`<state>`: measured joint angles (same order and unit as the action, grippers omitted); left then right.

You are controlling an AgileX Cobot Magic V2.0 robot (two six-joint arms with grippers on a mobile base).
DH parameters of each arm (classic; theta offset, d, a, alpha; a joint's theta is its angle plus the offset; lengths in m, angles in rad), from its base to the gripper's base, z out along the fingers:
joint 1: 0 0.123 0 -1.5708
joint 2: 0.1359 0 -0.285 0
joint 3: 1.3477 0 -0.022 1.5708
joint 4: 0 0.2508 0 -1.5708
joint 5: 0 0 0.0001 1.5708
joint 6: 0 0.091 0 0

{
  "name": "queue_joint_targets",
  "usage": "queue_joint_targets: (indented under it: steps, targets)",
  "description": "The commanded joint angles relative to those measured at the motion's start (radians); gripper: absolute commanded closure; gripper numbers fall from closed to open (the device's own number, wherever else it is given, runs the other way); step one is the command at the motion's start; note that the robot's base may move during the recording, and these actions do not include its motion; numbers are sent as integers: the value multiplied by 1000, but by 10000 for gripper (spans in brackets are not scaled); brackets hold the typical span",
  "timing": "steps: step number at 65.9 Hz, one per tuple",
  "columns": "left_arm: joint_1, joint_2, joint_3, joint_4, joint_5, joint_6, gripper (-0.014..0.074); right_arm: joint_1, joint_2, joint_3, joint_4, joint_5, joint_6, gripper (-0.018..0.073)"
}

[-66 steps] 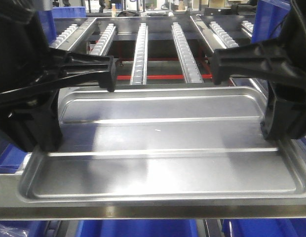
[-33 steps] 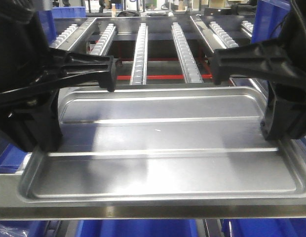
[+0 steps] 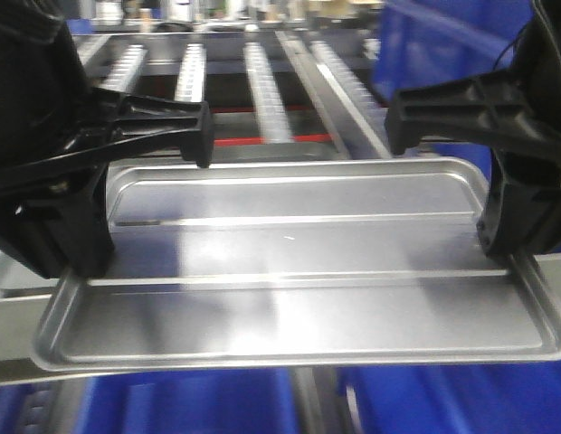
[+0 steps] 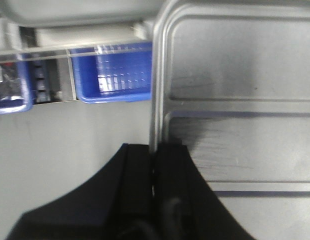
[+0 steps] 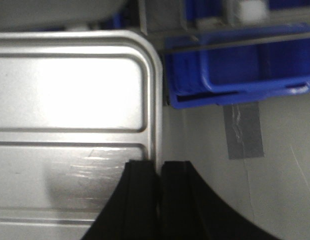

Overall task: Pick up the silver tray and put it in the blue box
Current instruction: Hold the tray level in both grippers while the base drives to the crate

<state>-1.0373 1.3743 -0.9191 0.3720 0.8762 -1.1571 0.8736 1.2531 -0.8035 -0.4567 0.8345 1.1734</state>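
1. The left gripper [image 4: 155,155] is pressed together on the left rim of the silver tray [image 3: 290,271]; in the left wrist view its two black fingers [image 4: 137,190] stand one on each side of the rim edge
2. The right gripper [image 5: 159,170] pinches the right rim of the tray in the same way, with one finger over the tray and one outside it
3. The tray lies nearly level between the two grippers, hollow side up, and its two long ridges run from left to right
4. In the front view a steel rail [image 3: 14,316] passes under the near left corner of the tray; I cannot tell if they touch
5. Blue plastic [image 3: 190,407] shows below the near edge of the tray
6. Behind the tray stand roller rails [image 3: 262,81], blurred
7. The right wrist view shows stacked blue crates [image 5: 245,70] beyond the right end of the tray, and the left wrist view shows a blue bin [image 4: 120,75] beyond the left end; I cannot tell which blue container belongs to the task
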Motion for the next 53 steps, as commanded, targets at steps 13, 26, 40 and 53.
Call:
queue_joint_targets:
  steps: [13, 26, 40, 53]
  targets:
    - [-10, -32, -28, 8, -46, 9, 700, 6, -27, -28, -39, -65, 0, 501]
    - [-10, -32, -28, 8, -46, 9, 700, 6, -27, -28, -39, -64, 0, 501]
    - [-10, -32, -28, 8, -46, 9, 700, 6, -27, -28, -39, -62, 0, 501]
    - [-10, -32, -28, 8, -46, 9, 700, 6, -27, -28, -39, -62, 0, 501]
